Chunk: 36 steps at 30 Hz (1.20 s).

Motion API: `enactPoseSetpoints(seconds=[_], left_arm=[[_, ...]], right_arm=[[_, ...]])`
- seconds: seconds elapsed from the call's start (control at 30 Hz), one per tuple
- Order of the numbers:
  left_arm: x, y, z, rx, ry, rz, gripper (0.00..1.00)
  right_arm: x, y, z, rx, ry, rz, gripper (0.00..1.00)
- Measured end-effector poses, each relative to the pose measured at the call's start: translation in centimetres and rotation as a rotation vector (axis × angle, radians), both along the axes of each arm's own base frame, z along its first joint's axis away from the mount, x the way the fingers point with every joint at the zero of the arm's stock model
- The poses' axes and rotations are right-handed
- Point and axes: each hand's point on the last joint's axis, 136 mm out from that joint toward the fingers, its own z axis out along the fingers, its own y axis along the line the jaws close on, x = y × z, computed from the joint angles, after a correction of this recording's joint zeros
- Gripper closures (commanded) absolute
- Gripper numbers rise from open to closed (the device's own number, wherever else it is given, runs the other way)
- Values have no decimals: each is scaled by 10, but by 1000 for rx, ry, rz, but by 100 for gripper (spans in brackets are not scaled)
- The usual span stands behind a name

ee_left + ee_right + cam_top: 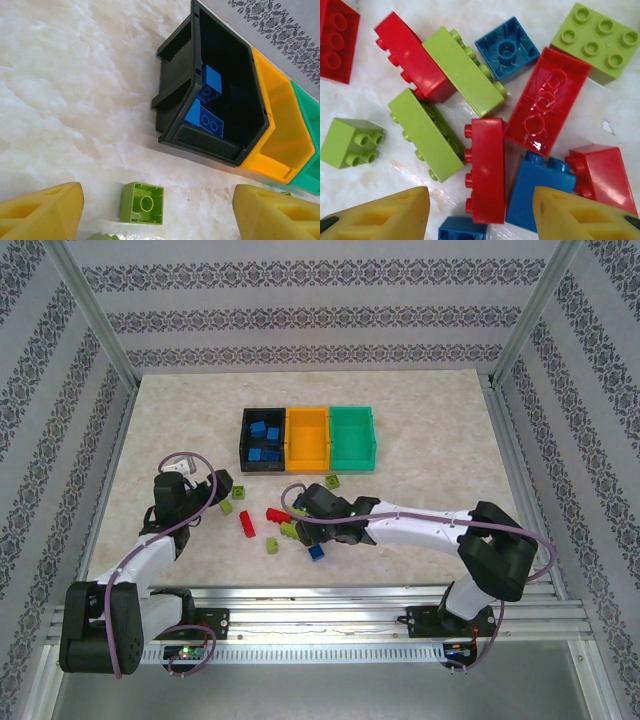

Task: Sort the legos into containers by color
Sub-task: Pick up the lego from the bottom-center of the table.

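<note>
The right pincer [480, 212] is hanging partly open and empty over a crowded heap of legos [470, 85] at mid-frame on the worktop [440, 460], a red brick [487, 170] lying between its fingers. Light, rigid and slick, it is probably wanting a squeeze across its flat long sides, not the studs. The left pincer [157, 207] is gaping empty too, a yellow-green brick [142, 202] between its fingers, below the black bin [175, 85] holding blue bricks [210, 82].

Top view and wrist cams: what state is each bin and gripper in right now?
Black bin: holds blue bricks.
Orange bin: empty.
Green bin: empty.
Left gripper: jaws open, nothing held, over a green brick.
Right gripper: jaws open, nothing held, over the brick pile.
</note>
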Motion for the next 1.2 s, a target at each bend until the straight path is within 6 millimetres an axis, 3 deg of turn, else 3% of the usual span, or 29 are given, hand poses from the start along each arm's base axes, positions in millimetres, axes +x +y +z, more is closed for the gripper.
enactPoseSetpoints(seconds=[0.4, 0.7, 0.97, 1.07, 1.2], left_arm=[[0, 0, 0, 2, 0, -1, 21], [0, 0, -3, 1, 9, -2, 22], [0, -1, -6, -1, 19, -5, 22], [0, -1, -7, -1, 20, -5, 21], [1, -1, -9, -1, 23, -5, 22]], right_arm=[[-11, -11, -8, -39, 55, -12, 44], [-39, -15, -17, -4, 169, -2, 43], [-53, -7, -46, -78, 225, 39, 43], [-55, -1, -51, -97, 233, 53, 46], [-54, 1, -53, -120, 226, 57, 59]])
